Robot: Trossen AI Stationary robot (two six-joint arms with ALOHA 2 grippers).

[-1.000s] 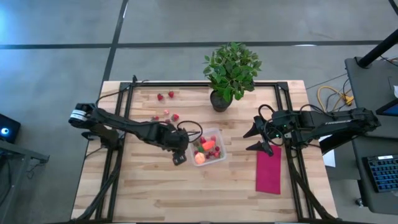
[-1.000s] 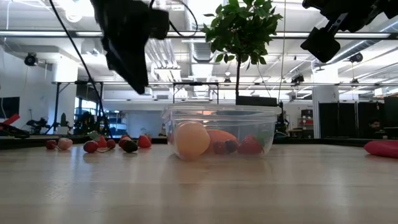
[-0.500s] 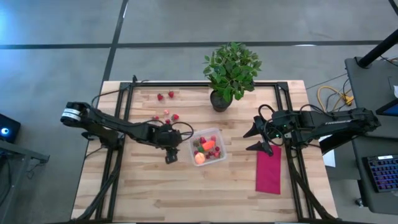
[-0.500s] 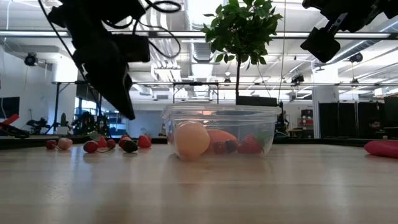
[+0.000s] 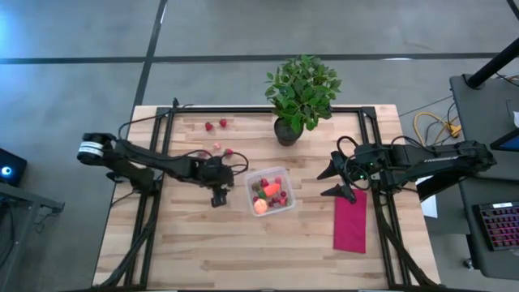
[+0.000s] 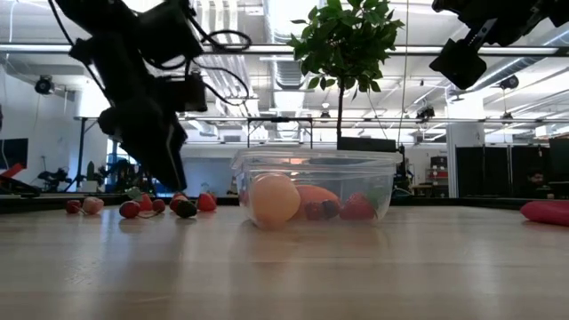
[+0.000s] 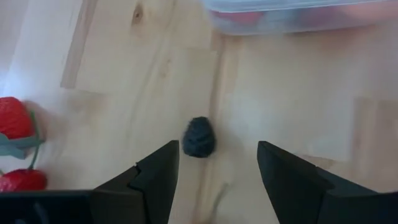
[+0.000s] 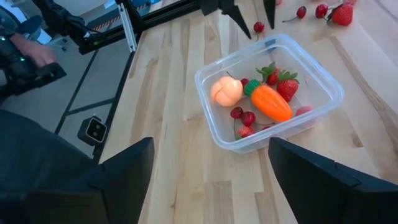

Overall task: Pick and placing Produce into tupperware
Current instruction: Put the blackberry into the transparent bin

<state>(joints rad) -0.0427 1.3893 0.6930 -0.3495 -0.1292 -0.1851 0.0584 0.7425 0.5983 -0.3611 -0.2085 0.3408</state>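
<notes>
The clear tupperware [image 5: 289, 200] stands mid-table and holds the peach-orange fruit [image 8: 226, 91], the carrot [image 8: 271, 102] and several strawberries [image 8: 283, 83]. My left gripper [image 5: 217, 195] hangs open just left of it, fingers pointing down. A small dark berry [image 7: 199, 137] lies on the wood between and beyond the fingertips, untouched. More strawberries [image 5: 223, 151] lie loose on the table behind it, two [image 7: 15, 117] at the left wrist view's edge. My right gripper [image 5: 333, 182] waits open in the air, right of the tupperware.
A potted plant [image 5: 301, 96] stands at the far edge behind the tupperware. A red cloth [image 5: 350, 221] lies flat on the table's right side. Two strawberries [image 5: 216, 125] sit near the far left corner. Black frame rails [image 5: 151, 203] run along both table sides.
My left gripper has moved from the tupperware's left rim toward the table's left and has come down close to the tabletop by the loose strawberries. The tupperware and its contents have stayed put.
</notes>
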